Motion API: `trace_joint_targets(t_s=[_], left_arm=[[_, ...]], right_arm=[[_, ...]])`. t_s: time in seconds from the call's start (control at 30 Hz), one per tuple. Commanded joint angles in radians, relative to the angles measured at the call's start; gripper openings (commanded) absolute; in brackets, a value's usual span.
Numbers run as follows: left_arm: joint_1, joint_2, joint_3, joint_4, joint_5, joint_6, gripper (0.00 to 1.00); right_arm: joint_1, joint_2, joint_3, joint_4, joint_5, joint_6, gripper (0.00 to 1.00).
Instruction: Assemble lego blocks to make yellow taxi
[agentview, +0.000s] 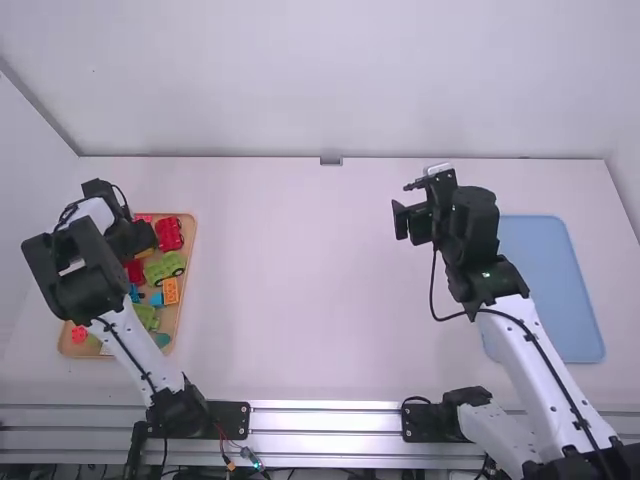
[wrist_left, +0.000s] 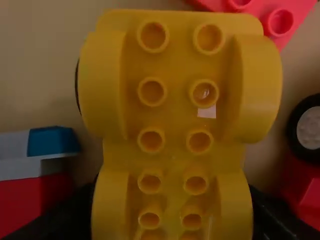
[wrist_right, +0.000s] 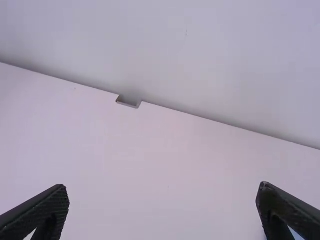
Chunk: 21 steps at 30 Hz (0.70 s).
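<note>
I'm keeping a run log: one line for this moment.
left gripper: at yellow block, over tray | right gripper: open, above table

A plain pale wall (agentview: 330, 80) fills the top of the high view, meeting a side wall (agentview: 25, 190) at the left. Below spreads the white worktop (agentview: 310, 290), a small grey notch (agentview: 331, 161) midway along its far edge. Silver metal rails (agentview: 325, 420) cross the bottom. The light is soft.
</note>
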Motion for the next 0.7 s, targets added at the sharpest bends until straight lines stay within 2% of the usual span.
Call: trace_joint_targets(t_s=[0.0,0.33,0.67], left_arm=[[-0.002,0.015,-0.010,-0.002,-0.008,-0.016,0.64],[-0.003,-0.002,-0.009,0.062,-0.008,-0.013,0.44],[-0.059,-0.227,-0.010,-0.130,0.040,-0.003,0.27]], right_arm=[[0.003,0.008,0.038,-0.001,-0.001,0.003,0.98],[0.003,0.008,0.038,-0.005,-0.001,0.003,0.99],[0.003,0.008,0.038,-0.015,-0.001,0.003,0.98]])
